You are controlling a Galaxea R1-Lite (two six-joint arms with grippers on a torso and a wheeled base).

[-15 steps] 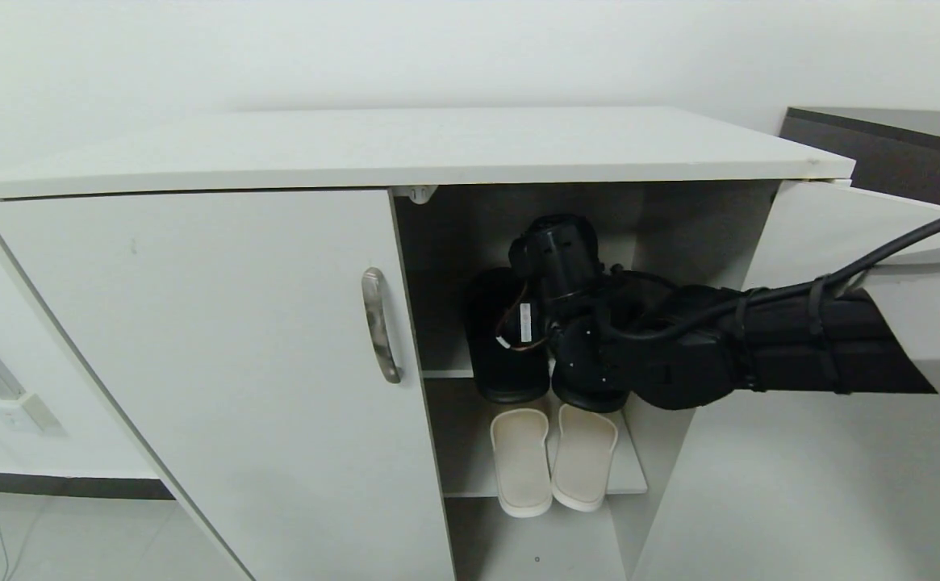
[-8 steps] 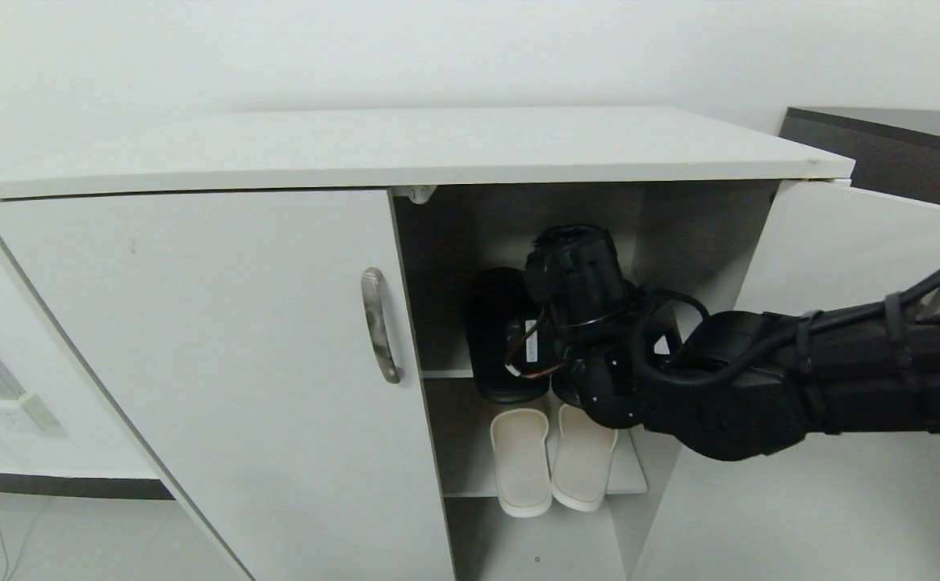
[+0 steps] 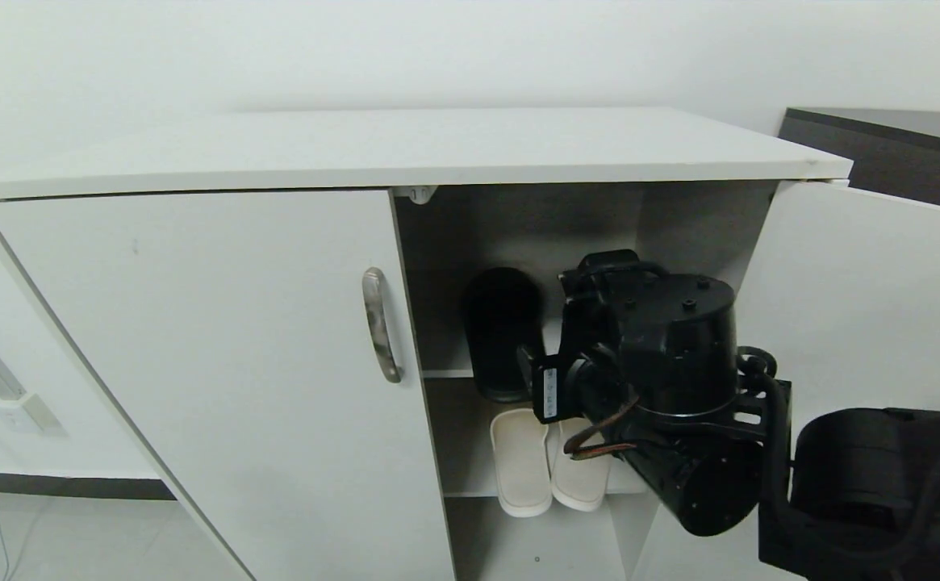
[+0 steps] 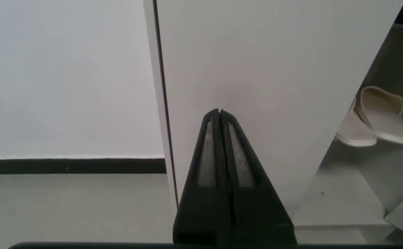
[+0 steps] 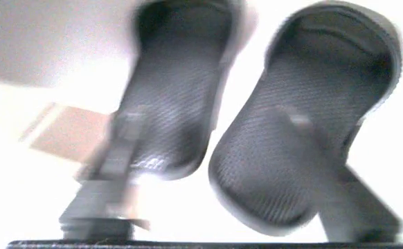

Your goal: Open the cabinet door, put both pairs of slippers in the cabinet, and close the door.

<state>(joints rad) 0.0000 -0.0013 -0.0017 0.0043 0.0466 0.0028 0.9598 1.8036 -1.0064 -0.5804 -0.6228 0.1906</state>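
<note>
**Both slipper pairs on the shelves, right door open**

The white two-door cabinet point(image 3: 405, 149) has its left door point(image 3: 195, 347) closed, a curved metal handle point(image 3: 379, 325) near that door's inner edge. Its right door point(image 3: 865, 307) is swung wide open to the right.

The pair of black slippers point(image 3: 502, 331) lies on the upper shelf point(image 3: 447, 374) inside the open half. One slipper is in plain sight, its long axis running front to back and its near end reaching just past the shelf's front edge. Its partner is hidden behind the black right arm point(image 3: 671, 379).

In the right wrist view both black slippers point(image 5: 177, 104) lie side by side with their textured insoles up. Their strapped toe ends seem to point deeper into the cabinet, though the blur leaves this uncertain.

The pair of cream slippers point(image 3: 522, 461) sits on the lower shelf point(image 3: 461, 452) directly beneath. They are parallel and touching or nearly so, long axes also front to back, with their near ends overhanging the shelf edge.

The right gripper point(image 5: 212, 117) is in front of the open compartment, facing the black pair. Its fingers point(image 5: 108, 183) are spread well apart with nothing between them.

The left gripper point(image 4: 219, 117) is low in front of the closed left door, tips pressed together and empty. The cream slippers point(image 4: 381, 114) show off to one side of it.
</note>
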